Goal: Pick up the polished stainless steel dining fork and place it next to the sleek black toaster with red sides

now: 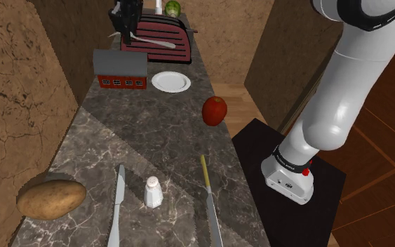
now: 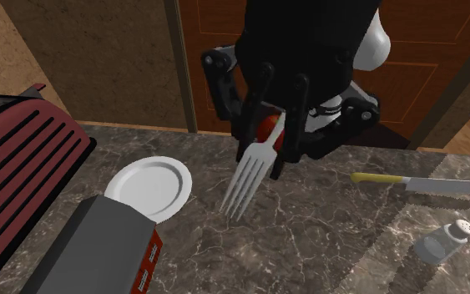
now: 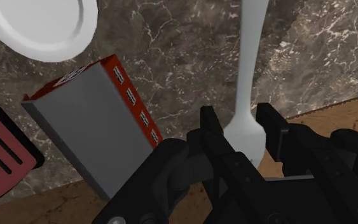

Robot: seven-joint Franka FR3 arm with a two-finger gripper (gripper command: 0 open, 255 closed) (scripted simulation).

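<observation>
While hanging above the counter (image 3: 190, 57), the claw (image 3: 242, 124) pinches the fork (image 3: 248, 70) by its head.

- surface (image 1: 168, 144) is showing dark grey marble with white veining
- fork (image 2: 254, 171) is reading pale silver-white
- toaster (image 1: 121, 62) is showing a black top and red sides
- plate (image 1: 170, 81) is reading plain white; apple (image 1: 215, 110), red
- knife handle (image 2: 377, 178) is showing yellow
- fingers (image 3: 209, 130) are showing all black

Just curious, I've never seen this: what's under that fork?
Marbled countertop lies under the fork held in the gripper; the strip directly beneath the fork is covered.
</observation>
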